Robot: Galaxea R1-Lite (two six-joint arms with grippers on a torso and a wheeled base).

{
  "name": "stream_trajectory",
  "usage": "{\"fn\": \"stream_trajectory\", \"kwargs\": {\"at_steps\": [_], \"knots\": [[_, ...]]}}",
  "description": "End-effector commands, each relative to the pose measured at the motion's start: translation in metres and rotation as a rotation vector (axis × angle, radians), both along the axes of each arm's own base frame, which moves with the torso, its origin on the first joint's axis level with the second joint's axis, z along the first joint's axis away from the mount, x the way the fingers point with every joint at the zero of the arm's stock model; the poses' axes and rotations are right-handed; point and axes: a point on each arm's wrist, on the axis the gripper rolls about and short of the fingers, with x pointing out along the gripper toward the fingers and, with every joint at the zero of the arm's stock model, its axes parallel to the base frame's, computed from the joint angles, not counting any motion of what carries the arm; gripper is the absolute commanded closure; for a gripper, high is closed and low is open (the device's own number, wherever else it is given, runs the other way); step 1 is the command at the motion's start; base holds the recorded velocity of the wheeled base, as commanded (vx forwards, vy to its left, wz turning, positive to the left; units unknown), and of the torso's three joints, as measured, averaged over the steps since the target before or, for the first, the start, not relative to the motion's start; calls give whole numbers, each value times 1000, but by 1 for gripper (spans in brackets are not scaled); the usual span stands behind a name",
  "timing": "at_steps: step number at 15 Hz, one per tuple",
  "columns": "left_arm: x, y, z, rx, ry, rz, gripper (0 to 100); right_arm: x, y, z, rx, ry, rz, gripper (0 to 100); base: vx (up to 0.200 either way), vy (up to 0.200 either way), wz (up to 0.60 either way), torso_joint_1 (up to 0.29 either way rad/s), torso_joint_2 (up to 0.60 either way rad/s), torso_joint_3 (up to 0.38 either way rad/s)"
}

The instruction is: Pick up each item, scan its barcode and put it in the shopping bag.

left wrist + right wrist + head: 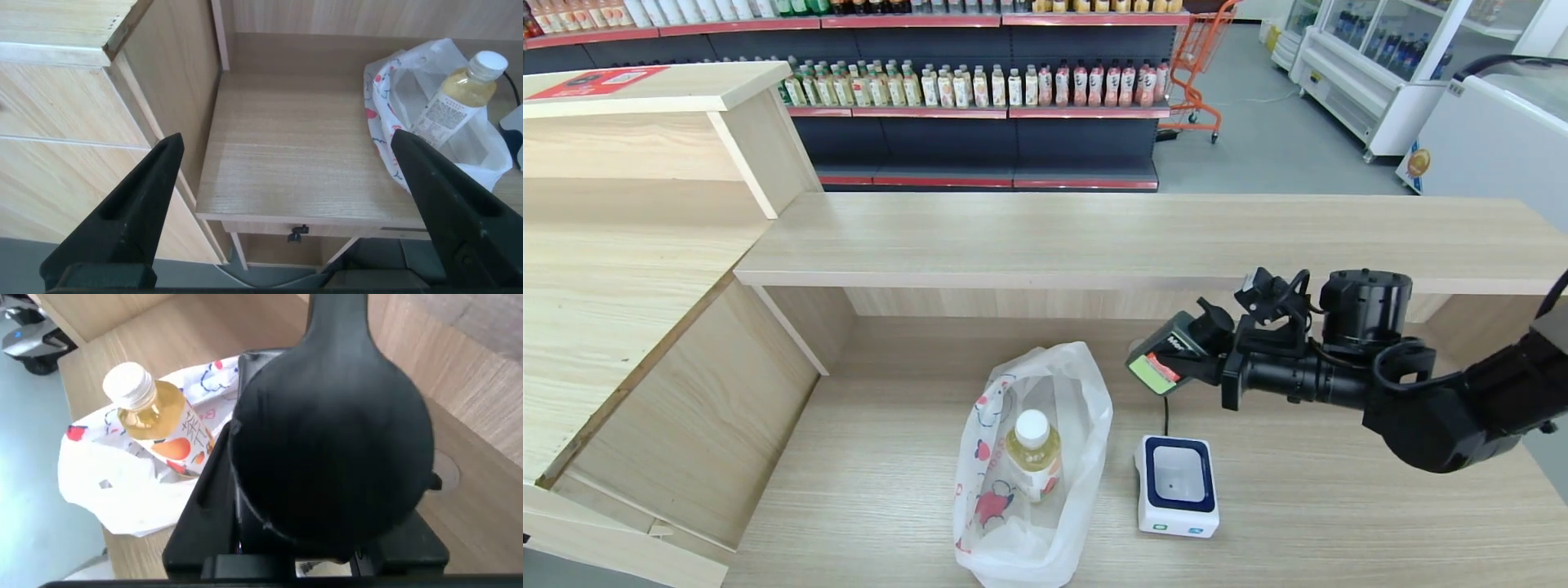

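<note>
My right gripper [1205, 347] is shut on a dark pack [1164, 363] with a green and red face. It holds the pack tilted in the air, behind and above the white barcode scanner [1176, 484] on the counter. Left of the scanner stands a translucent white shopping bag [1086, 400] with an upright yellow drink bottle [1033, 453] in it. From the right wrist, the bottle [151, 408] and bag [106, 482] lie beyond a dark close shape. My left gripper [286, 143] is open over the counter's near left edge, apart from the bag [388, 98] and bottle [458, 90].
A raised wooden ledge [1143, 237] runs behind the work counter, and a wooden side wall [694, 408] closes its left. Bare counter lies right of the scanner. Shelves of bottles [980, 86], an orange cart [1201, 65] and freezers [1388, 65] stand far behind.
</note>
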Motion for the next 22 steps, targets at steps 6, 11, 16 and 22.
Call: {"fn": "stream_trajectory", "kwargs": {"at_steps": [6, 11, 16, 22], "knots": [[0, 0, 0, 0, -1, 0, 0, 36, 77, -74, -13, 27, 154, 100, 0, 0, 0, 0, 0, 0], [0, 0, 0, 0, -1, 0, 0, 59, 99, -106, -18, 24, 175, 100, 0, 0, 0, 0, 0, 0], [0, 0, 0, 0, -1, 0, 0, 68, 112, -134, -64, 8, 113, 100, 0, 0, 0, 0, 0, 0], [0, 0, 0, 0, 1, 0, 0, 68, 129, -140, -65, -7, 142, 0, 0, 0, 0, 0, 0, 0]]}}
